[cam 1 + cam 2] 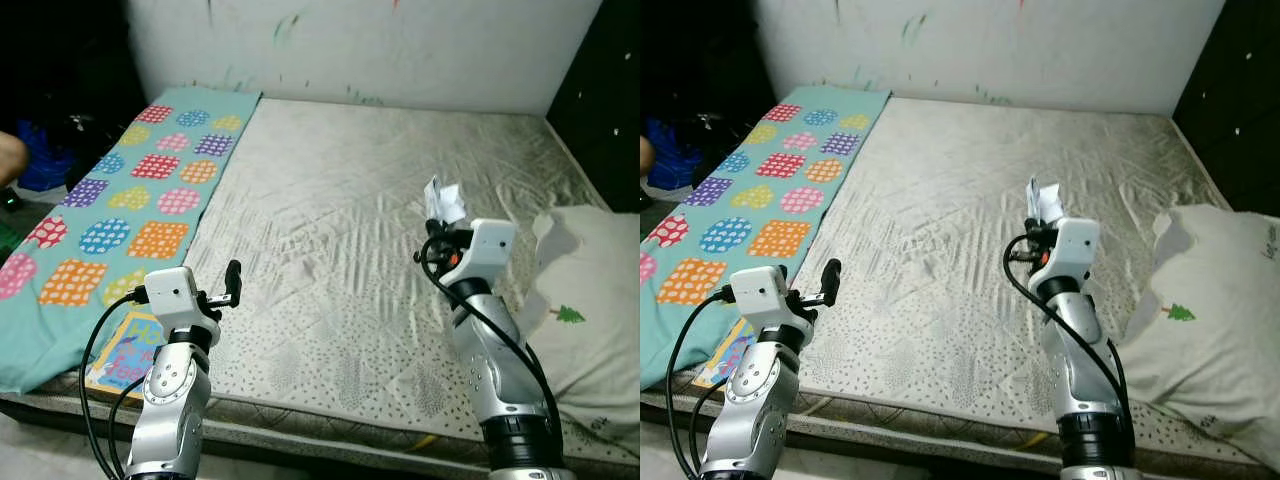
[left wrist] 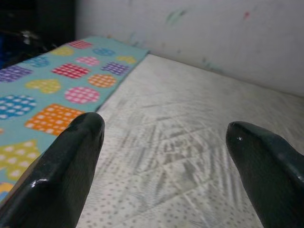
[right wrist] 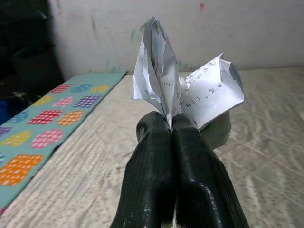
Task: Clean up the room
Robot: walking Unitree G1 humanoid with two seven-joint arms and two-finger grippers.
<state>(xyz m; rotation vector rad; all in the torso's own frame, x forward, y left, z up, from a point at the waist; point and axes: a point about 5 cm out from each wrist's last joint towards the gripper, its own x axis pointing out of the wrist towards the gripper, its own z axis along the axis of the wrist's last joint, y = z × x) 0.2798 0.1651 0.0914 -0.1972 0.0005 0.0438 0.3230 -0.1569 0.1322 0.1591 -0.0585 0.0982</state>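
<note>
A bare quilted mattress [image 1: 380, 200] filled the room ahead, pushed against a white wall [image 1: 400, 50] marked with faint streaks of colour. Along its left edge lay a teal blanket [image 1: 150, 180] printed with bright checked shapes, spread flat as though left where someone had slept, and at its near corner a colourful booklet or picture card [image 1: 125, 352] rested half under the robot's arm; its print was too small to read.

The left gripper [image 1: 236, 282] hung well above the near left part of the mattress, beside the blanket's edge. Its two black fingers [image 2: 66, 166] stood wide apart with nothing between them, probably kept ready for the next piece of clutter.

Further right, the right gripper [image 3: 172, 130] was raised over the middle of the mattress with its fingers pressed tight together on a crumpled sheet of paper [image 3: 190, 90] bearing handwriting. The paper stood up out of the fingertips, pinched at its lower fold, clear of the mattress, so it seemed to be litter lifted for carrying away.

At the far right a white pillow [image 1: 590, 300] with a small green tree print lay slumped at the mattress edge, well apart from both grippers and likely still to be straightened.
</note>
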